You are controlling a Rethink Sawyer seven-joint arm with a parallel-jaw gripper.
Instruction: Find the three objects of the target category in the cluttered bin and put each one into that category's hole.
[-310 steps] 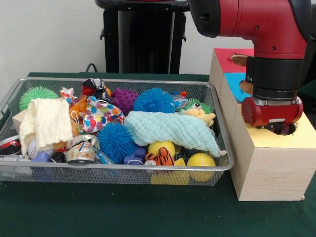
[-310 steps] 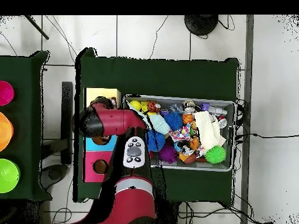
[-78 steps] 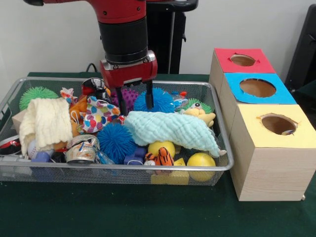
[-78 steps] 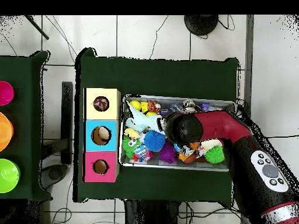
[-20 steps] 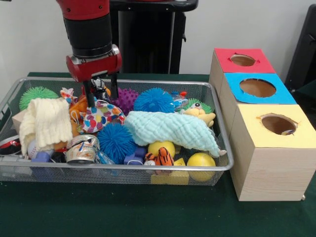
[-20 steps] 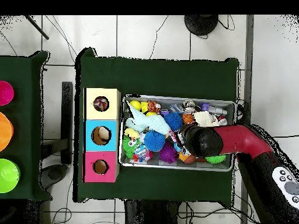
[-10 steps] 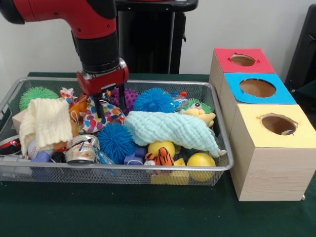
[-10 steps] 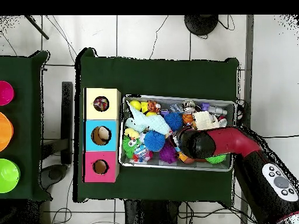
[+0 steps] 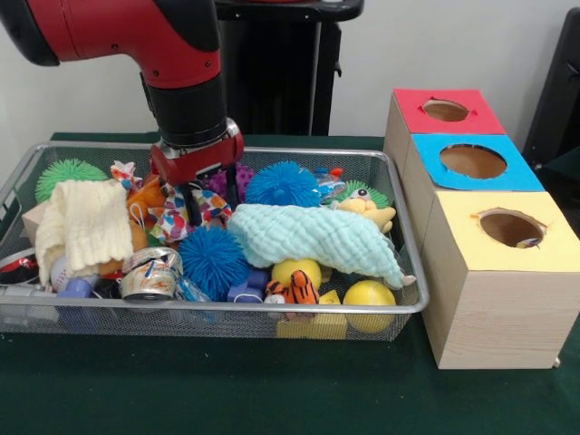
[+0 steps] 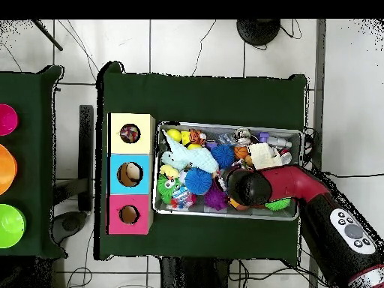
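1. We see the silver wire-mesh bin crowded with toys.
2. Our black gripper, fingers spread apart, straddles the crumpled polka-dot foil wrapper; light and slippery, we judge, best pinched at a raised fold.
3. Rightmost waits the yellow-topped box's round hole.
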